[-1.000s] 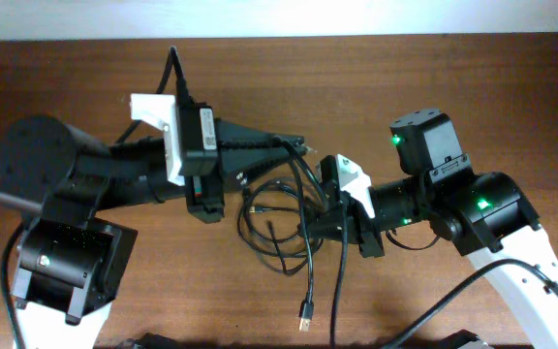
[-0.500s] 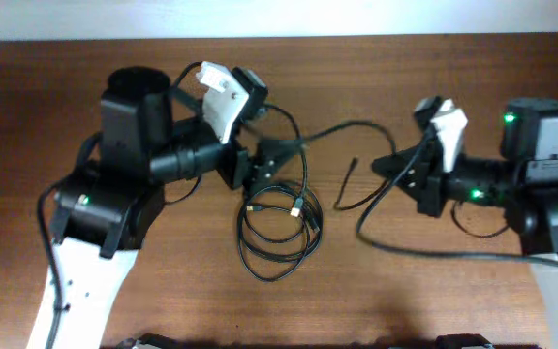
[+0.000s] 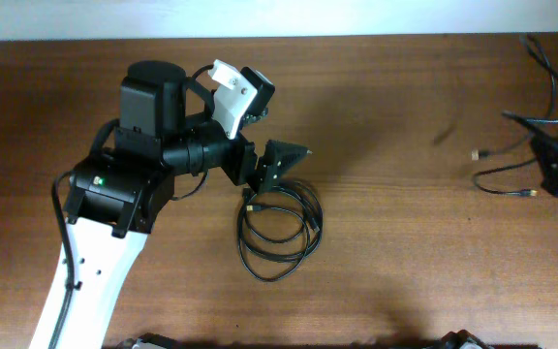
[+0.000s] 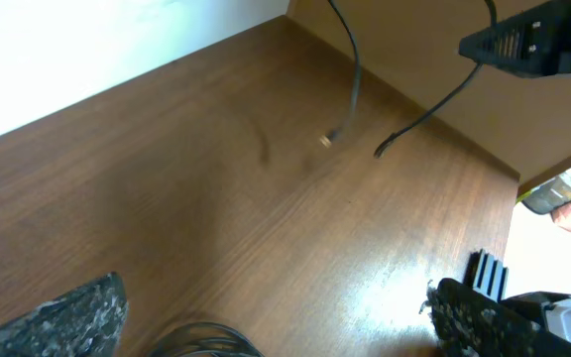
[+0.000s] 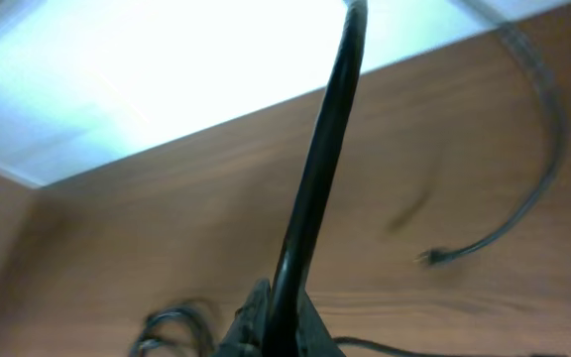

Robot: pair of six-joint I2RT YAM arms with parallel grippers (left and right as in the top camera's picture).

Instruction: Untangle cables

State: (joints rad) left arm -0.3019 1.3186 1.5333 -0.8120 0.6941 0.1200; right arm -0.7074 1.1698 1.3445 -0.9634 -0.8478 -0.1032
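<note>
A coil of black cables point(image 3: 281, 231) lies on the wooden table, its plug ends near the top of the loops. My left gripper point(image 3: 281, 163) hovers high above the coil's upper edge, open, nothing between its fingers point(image 4: 75, 319); the coil's top point(image 4: 211, 343) shows low between them. My right gripper point(image 3: 553, 167) is at the far right edge, shut on a separate black cable point(image 5: 317, 188) that runs up past its jaws. That cable's loose ends point(image 3: 479, 153) trail to its left. In the right wrist view the right gripper point(image 5: 281, 319) pinches the cable, with the coil point(image 5: 171, 327) blurred at lower left.
Another length of black cable point(image 3: 548, 73) loops at the back right corner. The left arm's white link and base point(image 3: 90, 262) fill the front left. The table's far edge meets a white wall point(image 4: 87, 50).
The right arm has swung far right, pulling one cable out of the tangle and away from the coil. The left gripper has opened, let go, and moved lower.
</note>
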